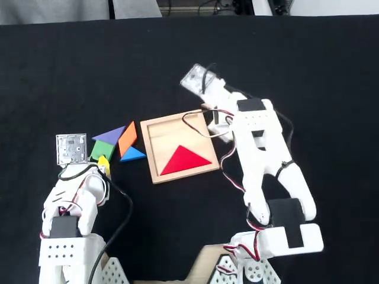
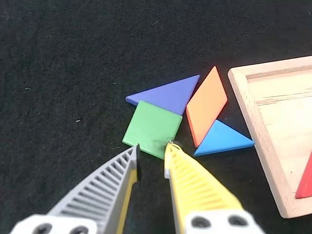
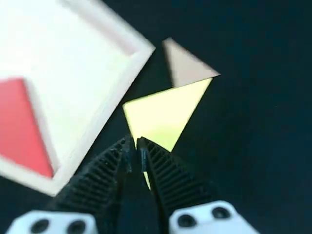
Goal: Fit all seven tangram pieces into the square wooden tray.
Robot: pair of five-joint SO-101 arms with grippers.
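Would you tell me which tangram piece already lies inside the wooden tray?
The red triangle: it lies within the rim of the tray, while every other piece shown rests outside it.

The square pale wooden tray [image 2: 273,69] looks smooth, with faint grain lines. The black cloth table cover [image 2: 58,58] is fuzzy and matt. At nine o'clock from the tray, the green square piece [image 2: 152,128] looks smooth.

The left arm [image 1: 74,201] sits folded low at the near edge of the bench [image 1: 47,71]. Its left hand [image 2: 152,150] points forward, grey and yellow fingers slightly parted. The right arm [image 1: 260,154] stretches farther out. Its right hand [image 3: 135,142] has black fingers pinched together above a yellow triangle [image 3: 163,114].
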